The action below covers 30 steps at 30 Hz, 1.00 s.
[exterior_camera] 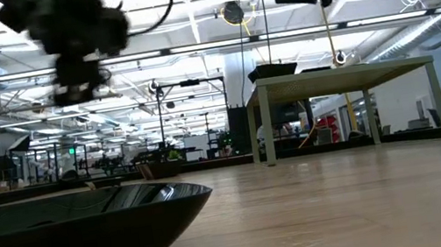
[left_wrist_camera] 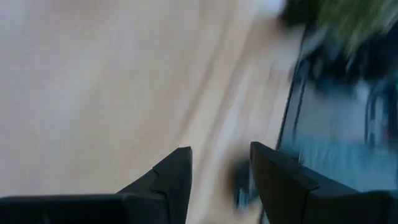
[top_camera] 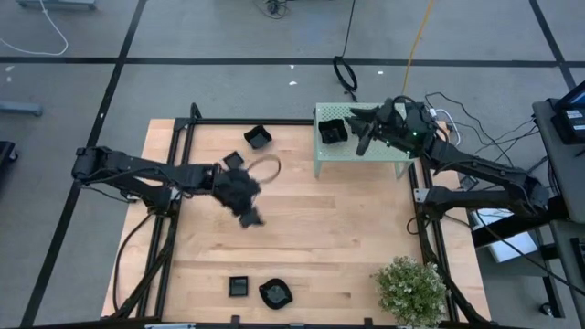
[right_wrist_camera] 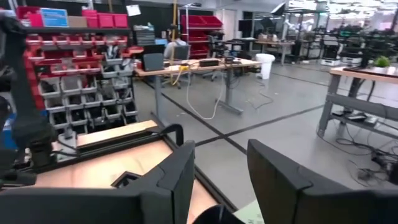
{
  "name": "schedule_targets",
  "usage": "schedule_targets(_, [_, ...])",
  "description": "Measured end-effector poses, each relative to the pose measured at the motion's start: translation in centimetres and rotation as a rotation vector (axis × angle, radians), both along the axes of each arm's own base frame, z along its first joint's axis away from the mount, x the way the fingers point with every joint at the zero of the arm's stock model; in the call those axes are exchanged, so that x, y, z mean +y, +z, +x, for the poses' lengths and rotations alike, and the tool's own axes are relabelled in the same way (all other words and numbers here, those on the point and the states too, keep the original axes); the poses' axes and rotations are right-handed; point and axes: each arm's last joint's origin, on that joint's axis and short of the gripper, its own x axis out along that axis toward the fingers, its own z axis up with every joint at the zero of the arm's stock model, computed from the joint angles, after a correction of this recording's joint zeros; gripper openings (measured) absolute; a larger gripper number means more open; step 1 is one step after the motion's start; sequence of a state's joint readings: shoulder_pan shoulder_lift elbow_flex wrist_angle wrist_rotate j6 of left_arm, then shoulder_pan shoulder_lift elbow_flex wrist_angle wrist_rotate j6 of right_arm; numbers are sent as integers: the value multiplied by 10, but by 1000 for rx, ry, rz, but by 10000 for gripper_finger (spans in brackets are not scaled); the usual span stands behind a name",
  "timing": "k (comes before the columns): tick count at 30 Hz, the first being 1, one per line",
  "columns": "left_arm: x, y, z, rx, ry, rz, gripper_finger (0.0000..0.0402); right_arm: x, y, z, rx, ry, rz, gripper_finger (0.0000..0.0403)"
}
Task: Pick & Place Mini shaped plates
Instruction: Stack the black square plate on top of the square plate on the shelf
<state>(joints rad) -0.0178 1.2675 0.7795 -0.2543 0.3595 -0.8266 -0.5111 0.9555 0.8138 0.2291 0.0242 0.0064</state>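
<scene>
Five mini shaped plates show on the bench (top_camera: pixel 302 247) in the high view: one square plate (top_camera: pixel 259 137) near the far edge, turned so its corners point along the bench edges rather than its sides; a smaller dark plate (top_camera: pixel 233 160) just beside it, toward the left arm; a square plate (top_camera: pixel 239 286) lying flat and squared to the near edge; a wavy-rimmed plate (top_camera: pixel 274 292) just beside that one, also by the near edge; and one dark plate (top_camera: pixel 332 131) sitting on top of the pale green stand (top_camera: pixel 361 151) at the bench's far right corner. None has a clear long axis. In the low view the wavy-rimmed plate fills the foreground, rim up and level. The left gripper (top_camera: pixel 249 217) hangs over the middle-left of the bench, its fingers (left_wrist_camera: pixel 171 177) parted by a narrow gap with nothing between them. The right gripper (top_camera: pixel 363 142) is above the stand, close to the plate there; its fingers (right_wrist_camera: pixel 180 174) stand apart and no plate is seen gripped between them. The middle of the bench and its right half between the stand and the green plant (top_camera: pixel 411 288) at the near right corner are bare wood. The black frame rails (top_camera: pixel 174 183) run along the left and right edges.
</scene>
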Motion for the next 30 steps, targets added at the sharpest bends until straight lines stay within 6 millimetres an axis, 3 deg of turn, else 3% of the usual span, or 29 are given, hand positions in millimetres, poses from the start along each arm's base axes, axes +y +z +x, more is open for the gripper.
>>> schedule_targets(3, [-23, -10, -15, 179, -122, -43, 166, 3, 0, 2, 2, 19, 1, 137])
schedule_targets(7, [-53, -22, -32, 300, -282, 98, 166, 5, 0, 3, 2, 29, 1, 135])
schedule_targets(13, [-101, -34, -41, 200, -568, 319, 166, 5, -1, 3, 3, 30, 1, 132])
schedule_targets(17, [-134, -48, -37, 105, -666, 373, 166, 6, -1, 3, 3, 30, 2, 132])
schedule_targets(22, [-159, -73, -29, 85, -662, 380, 166, 5, -3, 4, 20, 30, 11, 132])
schedule_targets(30, [-162, -99, -24, 188, -491, 431, 165, 5, -6, 4, 54, 29, 25, 132])
